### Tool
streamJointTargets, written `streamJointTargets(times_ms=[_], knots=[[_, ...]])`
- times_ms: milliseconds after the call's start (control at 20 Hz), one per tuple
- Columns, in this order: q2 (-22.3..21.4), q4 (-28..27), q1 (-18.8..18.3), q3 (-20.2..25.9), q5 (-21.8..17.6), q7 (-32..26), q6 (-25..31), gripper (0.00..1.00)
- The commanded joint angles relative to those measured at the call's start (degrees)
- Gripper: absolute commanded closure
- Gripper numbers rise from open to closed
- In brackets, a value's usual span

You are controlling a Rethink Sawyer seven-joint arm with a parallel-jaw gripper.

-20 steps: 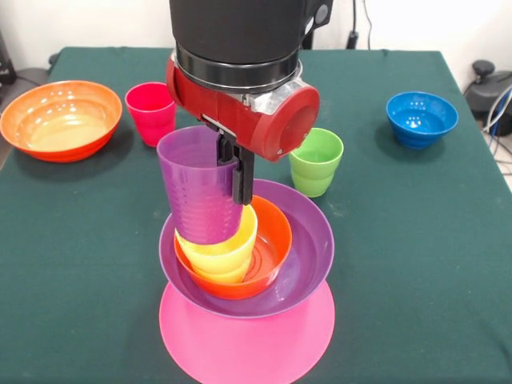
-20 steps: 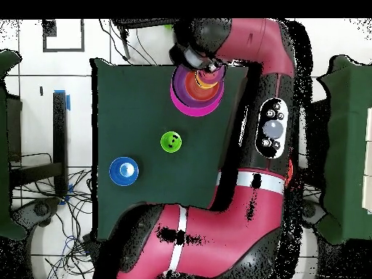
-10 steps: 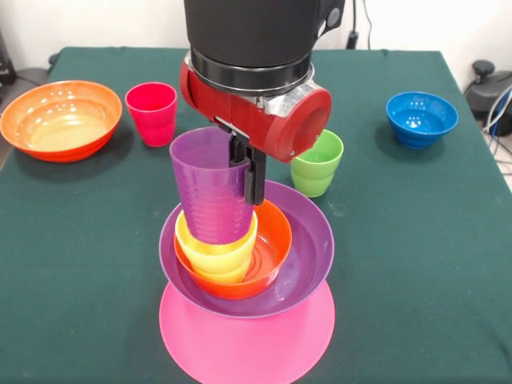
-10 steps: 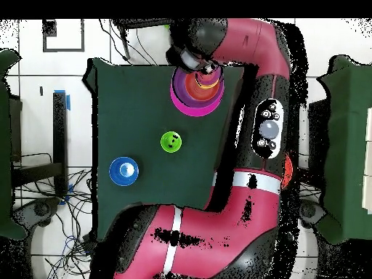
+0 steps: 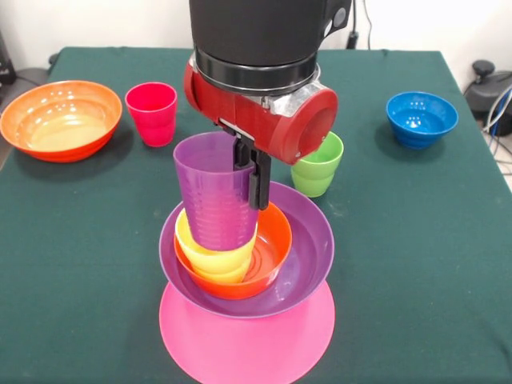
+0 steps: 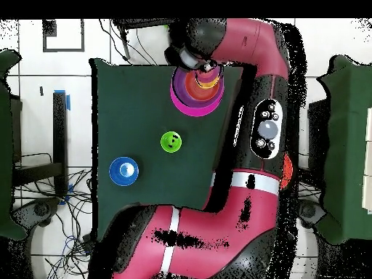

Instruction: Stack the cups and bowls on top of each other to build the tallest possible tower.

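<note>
The pink bowl point(image 5: 246, 340) is cut off by the front view's bottom edge at 6 o'clock, its middle covered by the purple bowl point(image 5: 308, 248). One finger point(image 5: 258, 178) shows inside the purple cup's rim; the other is outside. The arm point(image 6: 265, 131) hides the table's point(image 6: 131, 116) 3 o'clock side overhead, and the yellow cup point(image 5: 216, 260) shows as a small ring there

A dark green cloth covers the tabletop point(image 5: 416, 240), set on a white tiled floor point(image 6: 80, 43). Loose black cables point(image 6: 65, 211) trail over the tiles beside it, near a strip of blue tape point(image 6: 60, 96). Dark green furniture point(image 6: 341, 145) flanks the scene on both sides.
</note>
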Motion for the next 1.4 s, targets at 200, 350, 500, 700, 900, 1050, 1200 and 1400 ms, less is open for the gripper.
streamJointTargets(times_ms=[200, 350, 500, 700, 900, 1050, 1200, 1400], knots=[[0.41, 6.30, 1.57, 1.33, -0.03, 5.80, -2.26, 1.00], [0.80, 5.53, 1.55, 1.07, -0.09, 5.51, -1.79, 1.00], [0.93, 5.29, 1.72, 0.63, -0.06, 5.84, -1.38, 1.00], [1.02, 5.35, 1.81, 0.36, 0.44, 6.03, -0.92, 1.00], [0.73, 6.27, 1.88, 0.22, 0.80, 6.03, -1.30, 1.00], [0.62, 6.83, 1.84, 0.24, 1.14, 5.95, -1.44, 1.00], [0.55, 7.10, 1.87, 0.16, 1.51, 6.14, -1.60, 1.00], [0.49, 7.36, 1.99, 0.01, 1.87, 6.27, -1.92, 1.00]])
